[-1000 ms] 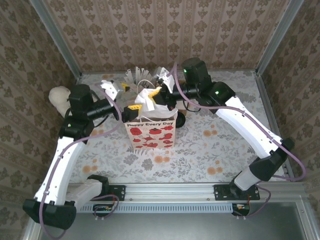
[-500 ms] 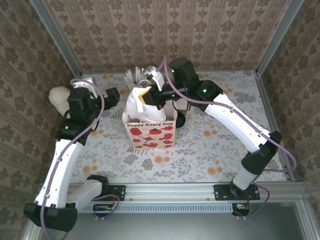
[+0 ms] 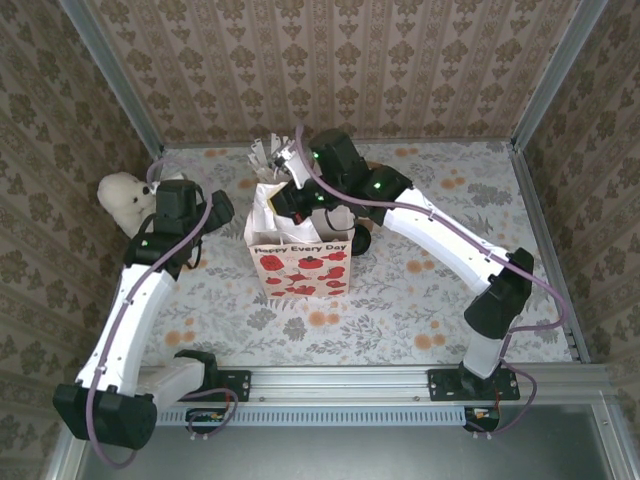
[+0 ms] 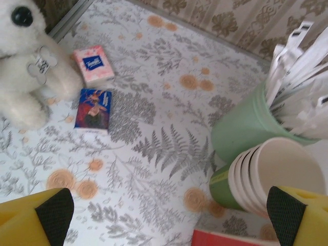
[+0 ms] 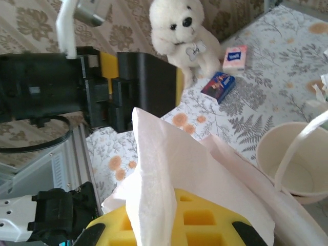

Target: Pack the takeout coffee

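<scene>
Takeout coffee (image 3: 361, 240) just right of bag (image 3: 300, 266), near R gripper (image 3: 283, 203).

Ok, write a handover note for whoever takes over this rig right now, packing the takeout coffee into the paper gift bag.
Left gripper: open, empty, above the table near the stack of lidless green paper cups.
Right gripper: at the mouth of the upright white poppy-print paper bag, against the white tissue paper; nearly shut.
Takeout coffee: probably the dark round shape on the table just right of the bag, partly under the right arm.
Done: apparently nothing packed.
Left: grasp the coffee, lower it into the bag.
</scene>
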